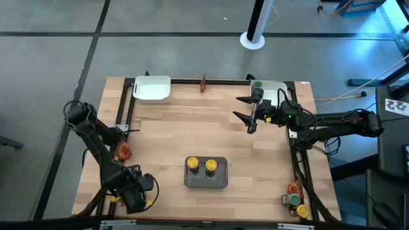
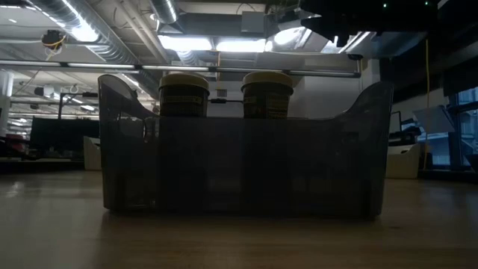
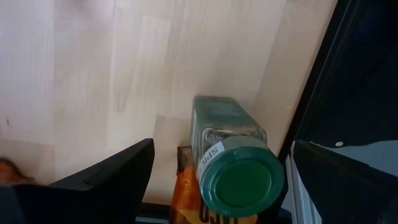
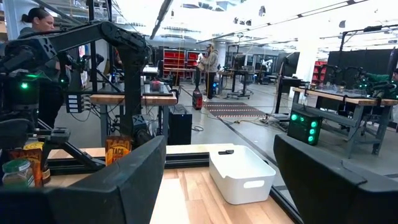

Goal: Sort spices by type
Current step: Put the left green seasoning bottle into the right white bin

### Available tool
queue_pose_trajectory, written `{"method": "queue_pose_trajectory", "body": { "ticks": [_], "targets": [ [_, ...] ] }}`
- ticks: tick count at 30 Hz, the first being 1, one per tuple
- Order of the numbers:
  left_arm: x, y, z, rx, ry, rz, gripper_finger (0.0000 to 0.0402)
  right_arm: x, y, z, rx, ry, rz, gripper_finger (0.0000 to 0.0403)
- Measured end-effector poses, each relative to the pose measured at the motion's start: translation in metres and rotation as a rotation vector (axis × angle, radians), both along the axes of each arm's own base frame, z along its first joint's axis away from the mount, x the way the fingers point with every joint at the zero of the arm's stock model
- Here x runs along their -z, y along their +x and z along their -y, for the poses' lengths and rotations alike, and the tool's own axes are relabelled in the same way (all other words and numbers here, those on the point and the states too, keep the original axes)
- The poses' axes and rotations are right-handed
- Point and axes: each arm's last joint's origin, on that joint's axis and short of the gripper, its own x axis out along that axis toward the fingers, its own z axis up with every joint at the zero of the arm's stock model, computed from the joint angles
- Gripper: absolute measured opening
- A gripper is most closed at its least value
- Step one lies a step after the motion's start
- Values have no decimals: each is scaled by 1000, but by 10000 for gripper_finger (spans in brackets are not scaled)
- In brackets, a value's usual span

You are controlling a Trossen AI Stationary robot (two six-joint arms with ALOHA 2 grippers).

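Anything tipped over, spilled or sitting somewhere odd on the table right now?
No spills. One green-lidded jar stands upright at the table edge by the left hand. A reddish-orange packet sits alone against the far rail. Two yellow-lidded jars stand upright in the grey tray.

surface (image 1: 172, 134): pale wood in long planks, smooth, low sheen, edged by a dark matt frame
grey tray (image 1: 206, 180): translucent smoky plastic, smooth walls, dull in the low view
white tray (image 1: 152, 89): opaque white plastic, smooth with a soft gloss
yellow-lidded jars (image 1: 192, 163): plastic lids, printed paper-like labels round the bodies
green-lidded jar (image 3: 231, 155): clear glossy body showing dry contents, smooth green plastic lid with a slight shine
packet (image 3: 186, 199): orange printed film, shiny
left end effector (image 3: 217, 186): fingers of dark matt plastic-looking material
right end effector (image 4: 214, 180): same dark matt finish
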Motion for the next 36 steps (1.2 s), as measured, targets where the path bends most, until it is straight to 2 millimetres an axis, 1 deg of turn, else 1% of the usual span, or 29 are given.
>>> {"method": "queue_pose_trajectory", "body": {
  "ticks": [3, 6, 9, 14, 16, 19, 29, 36],
  "targets": [
    [1, -3, 3, 1, -2, -1, 366, 0, 0, 0, 0, 0, 0, 299],
    [8, -8, 5, 11, 3, -6, 366, 0, 0, 0, 0, 0, 0, 299],
    [16, -12, 2, -13, 23, -27, 366, 0, 0, 0, 0, 0, 0, 299],
    [22, -13, 1, -29, 26, -34, 360, 0, 0, 0, 0, 0, -1, 299],
    [23, -12, -1, -34, 30, -36, 347, 0, 0, 0, 0, 0, -1, 299],
    [25, -12, -2, -39, 37, -41, 318, 0, 0, 0, 0, 0, -1, 299],
    [25, -12, -3, -91, 36, -48, 186, 1, 0, 0, 0, 1, -5, 299],
    [25, -3, -9, -124, 31, -51, 186, 1, 0, 0, 0, 1, -6, 299]
  ]
}}
